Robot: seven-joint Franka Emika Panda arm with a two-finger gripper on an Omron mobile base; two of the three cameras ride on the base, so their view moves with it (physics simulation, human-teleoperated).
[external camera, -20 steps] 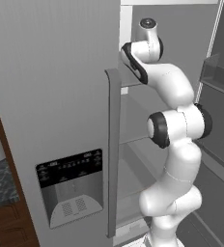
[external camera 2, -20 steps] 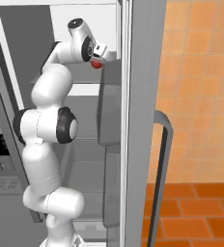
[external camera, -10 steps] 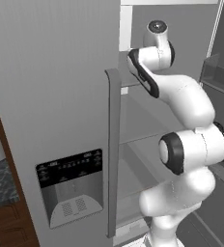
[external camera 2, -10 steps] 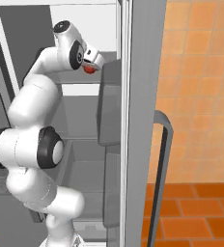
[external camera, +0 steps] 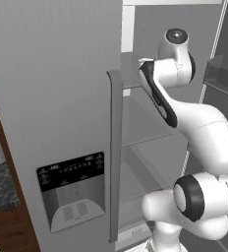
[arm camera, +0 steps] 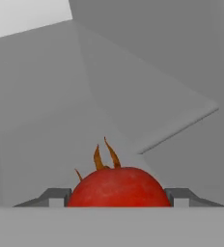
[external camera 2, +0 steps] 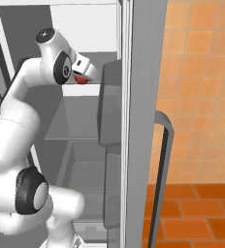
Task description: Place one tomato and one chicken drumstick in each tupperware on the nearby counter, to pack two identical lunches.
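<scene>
A red tomato [arm camera: 119,187] with a dry orange-brown stem was seen held between the two fingertips [arm camera: 53,196], which were clamped against its left and right sides. The gripper [arm camera: 119,198] was clenched on it. Beyond the fingers, grey fridge walls and a shelf edge [arm camera: 176,129] were seen, well apart from the tomato. In the right base view the tomato [external camera 2: 81,80] was glimpsed just under the hand, inside the upper fridge compartment, beside the open door's bin [external camera 2: 110,104]. A fridge door handle [external camera: 115,157] was seen in the left base view.
</scene>
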